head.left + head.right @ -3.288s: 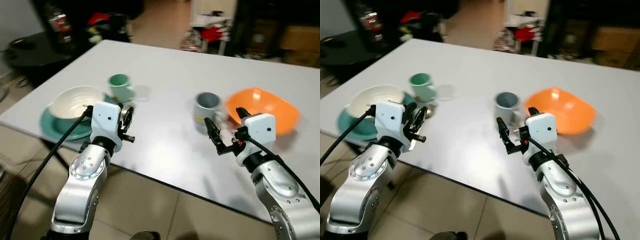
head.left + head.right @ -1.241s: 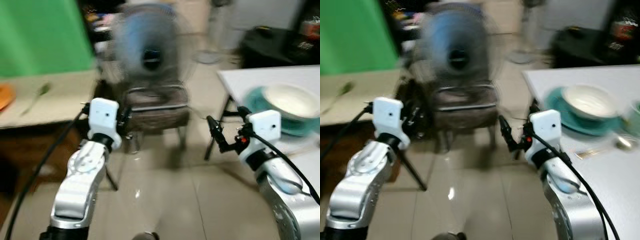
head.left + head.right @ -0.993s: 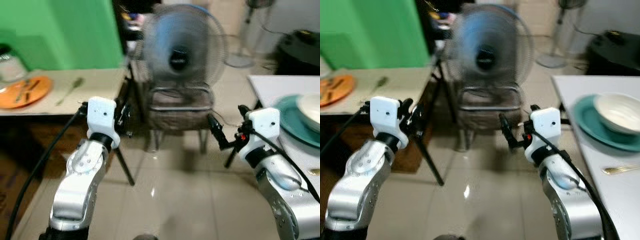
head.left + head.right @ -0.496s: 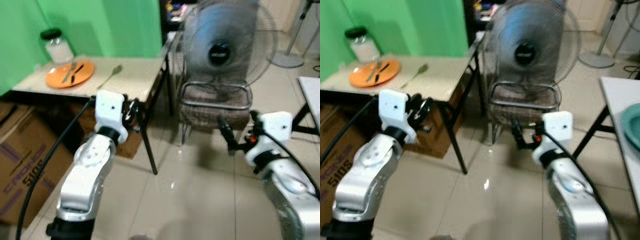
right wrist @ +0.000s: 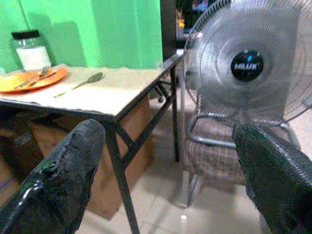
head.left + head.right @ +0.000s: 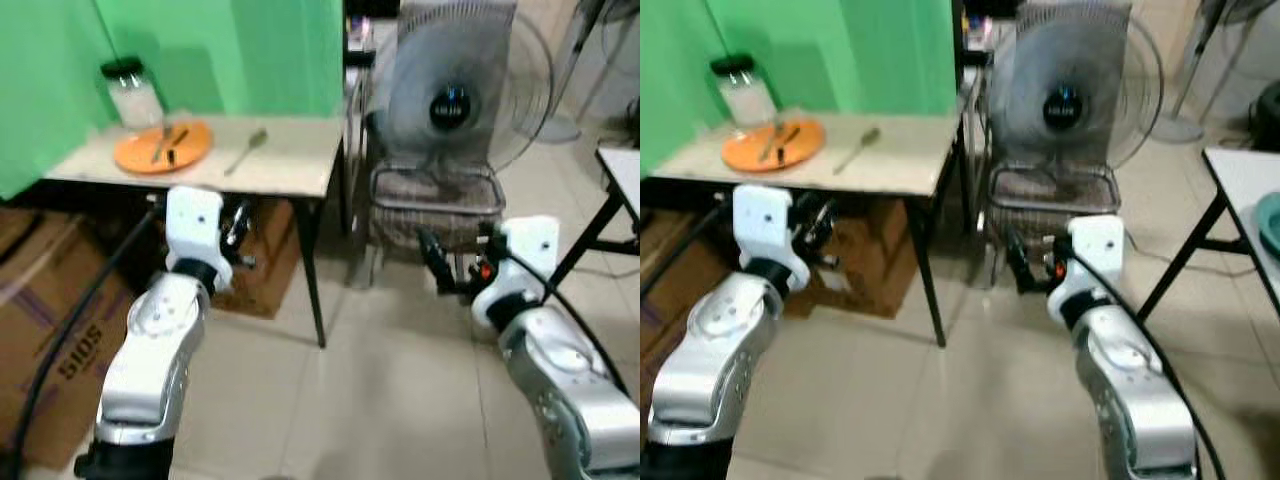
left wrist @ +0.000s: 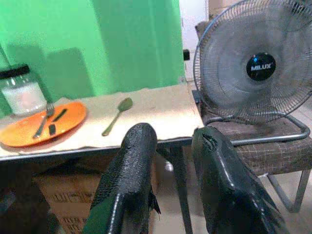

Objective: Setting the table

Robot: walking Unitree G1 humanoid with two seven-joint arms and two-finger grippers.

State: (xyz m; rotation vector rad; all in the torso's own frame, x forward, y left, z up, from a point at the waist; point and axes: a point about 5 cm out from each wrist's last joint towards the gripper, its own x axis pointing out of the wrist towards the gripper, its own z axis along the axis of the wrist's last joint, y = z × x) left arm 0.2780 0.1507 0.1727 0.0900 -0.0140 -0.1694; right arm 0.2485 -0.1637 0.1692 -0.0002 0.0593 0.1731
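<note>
A beige side table (image 6: 290,165) stands ahead on the left against a green wall. On it lie an orange plate (image 6: 163,146) carrying a fork (image 7: 43,122) and a knife (image 7: 56,119), a spoon (image 6: 246,150) to the right of the plate, and a lidded jar (image 6: 132,92) behind the plate. My left gripper (image 6: 235,232) hovers in front of and below the table edge, open by a narrow gap and holding nothing. My right gripper (image 6: 432,258) is raised over the floor before the chair, open wide and holding nothing.
A large fan (image 6: 460,95) sits on a chair (image 6: 435,195) right of the side table. Cardboard boxes (image 6: 50,330) stand under and left of it. The white dining table's corner (image 6: 622,160) and leg are at far right, with a teal plate's edge (image 6: 1270,215). Tiled floor lies ahead.
The view has swung left, from the white table to the side table, and it is still somewhat blurred. Both arms keep their raised pose, and neither gripper has taken hold of anything.
</note>
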